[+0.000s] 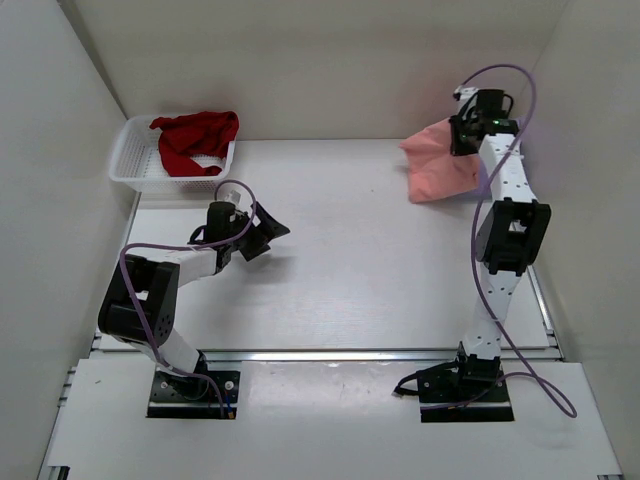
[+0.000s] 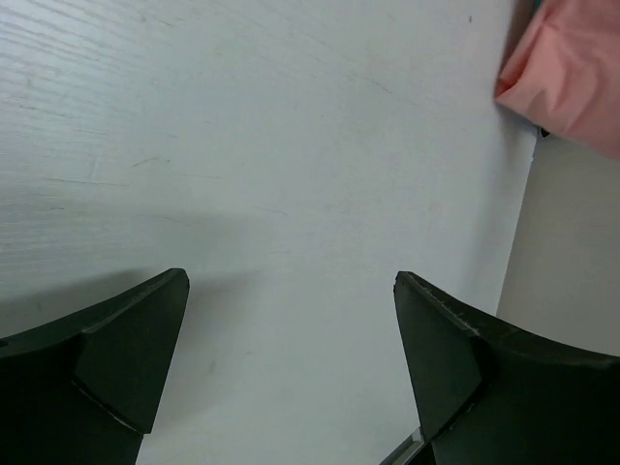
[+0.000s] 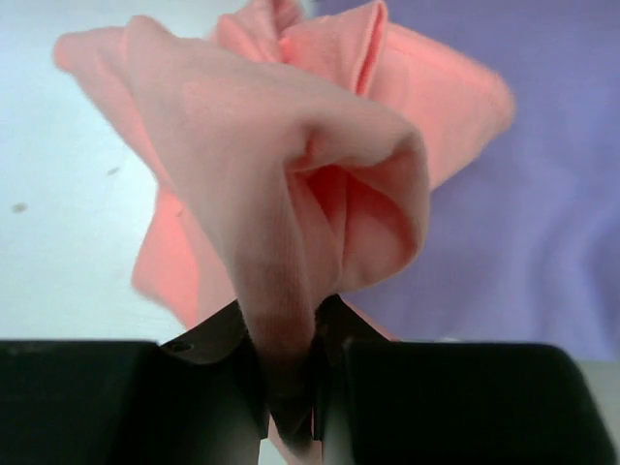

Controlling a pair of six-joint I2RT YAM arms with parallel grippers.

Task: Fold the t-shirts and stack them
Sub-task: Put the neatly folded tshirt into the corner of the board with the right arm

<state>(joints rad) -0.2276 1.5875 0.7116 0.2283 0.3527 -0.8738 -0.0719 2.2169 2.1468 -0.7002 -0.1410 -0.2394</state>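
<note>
Right now your right pincer [image 3: 291, 387] is clamped on a bunched fold of the salmon-pink t-shirt [image 1: 438, 165], with the cloth pinched tight between its two fingers. You'll find that shirt at the far right of the desk [image 1: 350, 260], close to the side wall and gathered in a crumpled shape under the pincer. You cannot tell from the views whether its lower edge touches the surface. In the right wrist view, a lavender-purple t-shirt [image 3: 523, 223] lies spread flat behind and to the right of the pink one.

Your left pincer [image 2: 291, 291] has its fingers [image 2: 126, 339] spread wide apart, holding nothing, and sits low over bare desk on the left side, well apart from the pink shirt.

The dark red t-shirt [image 1: 195, 138] lies crumpled in the white basket [image 1: 130, 165] at the far left corner, one part draped over its rim.
</note>
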